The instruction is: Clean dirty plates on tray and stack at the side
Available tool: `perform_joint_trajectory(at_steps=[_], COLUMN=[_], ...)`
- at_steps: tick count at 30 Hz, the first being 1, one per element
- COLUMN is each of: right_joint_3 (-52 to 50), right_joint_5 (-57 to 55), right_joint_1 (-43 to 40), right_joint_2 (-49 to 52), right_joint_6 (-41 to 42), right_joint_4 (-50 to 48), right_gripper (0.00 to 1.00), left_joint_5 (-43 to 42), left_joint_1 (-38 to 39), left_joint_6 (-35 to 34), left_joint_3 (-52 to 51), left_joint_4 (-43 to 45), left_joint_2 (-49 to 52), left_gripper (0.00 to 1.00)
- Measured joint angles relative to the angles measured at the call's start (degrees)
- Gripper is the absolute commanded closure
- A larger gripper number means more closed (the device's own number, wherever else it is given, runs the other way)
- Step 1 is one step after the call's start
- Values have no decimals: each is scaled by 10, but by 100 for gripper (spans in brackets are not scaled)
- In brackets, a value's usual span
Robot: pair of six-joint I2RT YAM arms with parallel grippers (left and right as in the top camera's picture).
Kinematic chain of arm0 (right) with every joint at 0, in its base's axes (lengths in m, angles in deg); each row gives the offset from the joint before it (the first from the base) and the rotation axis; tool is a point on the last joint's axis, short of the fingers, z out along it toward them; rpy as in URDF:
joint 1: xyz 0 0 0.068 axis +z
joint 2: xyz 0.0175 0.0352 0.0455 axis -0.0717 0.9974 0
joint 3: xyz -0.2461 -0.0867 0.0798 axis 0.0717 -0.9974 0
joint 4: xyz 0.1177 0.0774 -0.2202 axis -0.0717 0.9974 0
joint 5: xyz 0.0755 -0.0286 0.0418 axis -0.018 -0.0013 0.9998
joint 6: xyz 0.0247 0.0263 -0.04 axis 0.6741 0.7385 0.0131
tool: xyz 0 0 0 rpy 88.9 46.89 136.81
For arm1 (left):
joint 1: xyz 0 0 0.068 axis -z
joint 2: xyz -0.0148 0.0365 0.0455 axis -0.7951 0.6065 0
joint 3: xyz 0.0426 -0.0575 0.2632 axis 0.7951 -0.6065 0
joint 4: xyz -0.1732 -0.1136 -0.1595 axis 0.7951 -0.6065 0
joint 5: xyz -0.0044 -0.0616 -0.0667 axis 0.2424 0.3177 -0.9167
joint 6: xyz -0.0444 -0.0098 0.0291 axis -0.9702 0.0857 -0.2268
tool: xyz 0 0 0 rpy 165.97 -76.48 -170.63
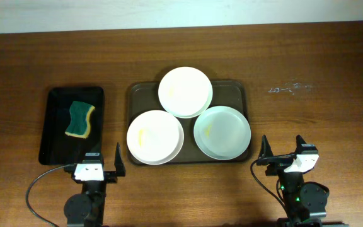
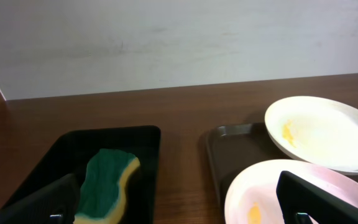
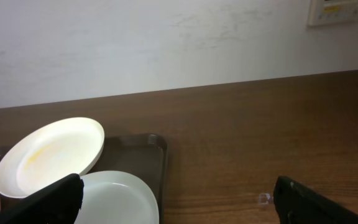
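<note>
My left tool [image 1: 96, 157], at the lower left of the overhead view, has a white block body [image 1: 88, 169] and black wedge-shaped fingers [image 1: 118, 165]. A thin grey cable [image 1: 33, 188] curves from it down beside a round black joint [image 1: 84, 205]. My right tool [image 1: 283, 148], at the lower right, is built alike, with small green lights [image 1: 298, 197] on its black housing.

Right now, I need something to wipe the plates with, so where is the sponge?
In the overhead view the sponge lies in the black tray on the left side, just left of the brown tray.
</note>
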Motion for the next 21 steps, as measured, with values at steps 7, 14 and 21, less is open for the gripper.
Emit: perform_joint_trajectory(at_steps=[7, 14, 21], right_joint_3=[0, 0, 0], right_joint_5=[-20, -20, -20], right_joint_1=[0, 0, 0], right_joint_2=[0, 0, 0], right_joint_6=[-79, -83, -85], right_joint_4=[-2, -2, -2], right_gripper=[2, 2, 2], left_joint_5=[0, 0, 0], left_joint_1=[0, 0, 0], left_joint_6=[0, 0, 0], left_joint_3=[0, 0, 0], left_joint_4=[0, 0, 0], left_joint_2=[0, 0, 0], left_gripper=[1, 1, 0])
